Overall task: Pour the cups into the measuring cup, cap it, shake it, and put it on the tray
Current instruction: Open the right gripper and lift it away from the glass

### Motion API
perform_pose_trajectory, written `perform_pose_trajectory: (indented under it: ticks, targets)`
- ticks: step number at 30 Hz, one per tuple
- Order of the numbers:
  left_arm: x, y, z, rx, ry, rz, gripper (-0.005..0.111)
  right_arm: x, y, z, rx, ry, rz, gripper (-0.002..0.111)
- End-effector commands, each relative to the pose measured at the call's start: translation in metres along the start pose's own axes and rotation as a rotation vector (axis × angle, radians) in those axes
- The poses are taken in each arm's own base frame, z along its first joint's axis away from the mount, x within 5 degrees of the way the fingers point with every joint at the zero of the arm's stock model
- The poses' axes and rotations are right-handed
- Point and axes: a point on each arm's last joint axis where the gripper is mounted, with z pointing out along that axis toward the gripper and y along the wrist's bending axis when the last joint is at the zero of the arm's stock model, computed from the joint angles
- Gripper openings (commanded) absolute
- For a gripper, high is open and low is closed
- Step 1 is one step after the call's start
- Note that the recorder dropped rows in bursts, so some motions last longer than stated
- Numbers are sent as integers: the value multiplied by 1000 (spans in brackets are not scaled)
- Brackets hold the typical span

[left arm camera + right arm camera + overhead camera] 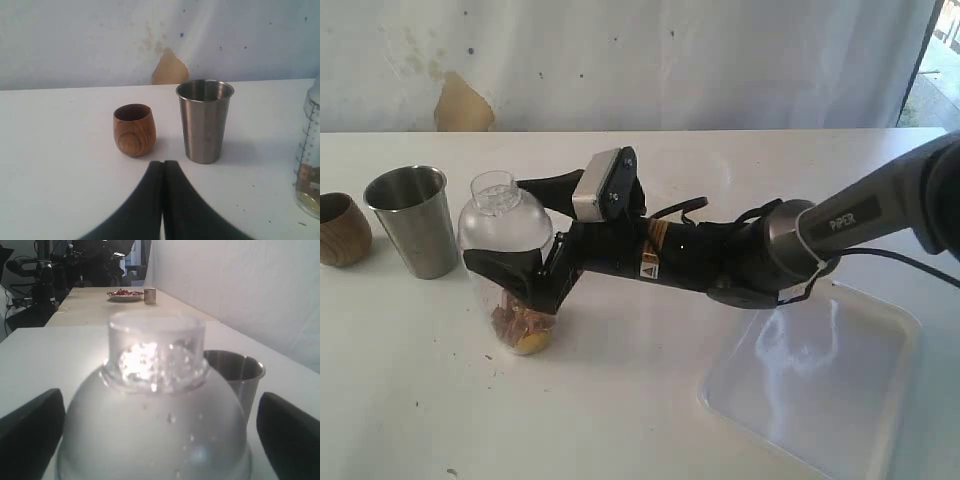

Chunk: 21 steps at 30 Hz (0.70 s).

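**Exterior:** The right gripper (pixel 495 225) reached across to the left half of the table (pixel 620 420). One finger sat in front of the measuring cup (pixel 525 322) and one behind it, level with the dome lid (pixel 503 212). The cup was upright with the lid on and brown and yellow bits in the bottom; its base looked to be on the table. The tray (pixel 820 400) lay well off to the right and nearer the camera, back along the arm's own forearm. Nothing else stood between cup and tray. The steel tumbler (pixel 412 222) stood just beside the cup on its left, with the wooden cup (pixel 340 230) beyond that. A shake swinging that way risks clipping the tumbler.

**Left wrist:** The left gripper (pixel 163 165) was pinched closed on nothing, aimed between the wooden cup and the tumbler. The measuring cup sat at the frame edge. The right arm was clearly the nearer one.

**Right wrist:** The fingers (pixel 30 435) flanked the dome, one at its edge and the other with a thin gap. They weren't clamped, only straddling. My read is that pouring and capping were done, with the carry to the tray still to come. The cup's axis should stay vertical on the carry.
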Motion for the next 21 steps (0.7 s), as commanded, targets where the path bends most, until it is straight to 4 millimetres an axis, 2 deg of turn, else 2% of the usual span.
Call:
perform_pose_trajectory:
  ticks: [1,9,12,15,21]
  targets:
    - [1,0,0,-1,-5,-2,0,-26,1,0,-6,-58,-19,96]
    - [1,0,0,-1,-5,-2,0,-76,2,-4,62,-32,-94,96]
    - [1,0,0,-1,-5,-2,0,-103,6,-8,83,-52,-61,89]
    - [1,0,0,-1,-5,-2,0,-128,12,-13,89,-59,26,73]
    - [1,0,0,-1,-5,-2,0,-179,34,-30,65,-6,20,22]
